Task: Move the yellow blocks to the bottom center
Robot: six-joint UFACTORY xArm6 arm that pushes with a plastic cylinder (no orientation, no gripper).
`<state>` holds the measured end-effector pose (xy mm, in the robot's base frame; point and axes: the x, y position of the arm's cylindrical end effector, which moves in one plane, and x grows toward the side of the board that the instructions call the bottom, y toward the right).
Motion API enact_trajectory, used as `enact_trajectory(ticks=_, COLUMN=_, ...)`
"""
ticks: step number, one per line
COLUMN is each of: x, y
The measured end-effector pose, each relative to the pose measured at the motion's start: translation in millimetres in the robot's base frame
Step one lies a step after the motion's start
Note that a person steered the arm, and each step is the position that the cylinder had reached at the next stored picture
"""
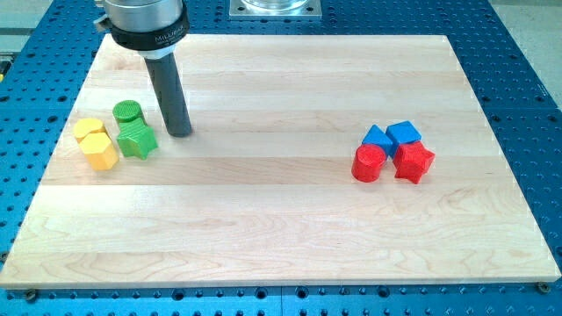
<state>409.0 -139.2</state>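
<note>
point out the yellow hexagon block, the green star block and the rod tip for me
yellow hexagon block [101,151]: camera view, on its top face.
green star block [137,139]: camera view, centre of its top.
my tip [180,133]: camera view, the rod's very end, just to the view's right of the green star.

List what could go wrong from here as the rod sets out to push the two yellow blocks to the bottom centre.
1. My tip stands right of the green star and green cylinder, which lie between it and the yellow blocks. Pushing straight left would likely move greens too.
2. The yellows sit near the board's left edge, so a misjudged push could send them off.
</note>
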Motion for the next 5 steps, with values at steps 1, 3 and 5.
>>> enact_trajectory(ticks=1, x=0, y=0)
enact_trajectory(ticks=3, x=-42, y=-1)
enact_trajectory(ticks=5, x=-55, y=-126)
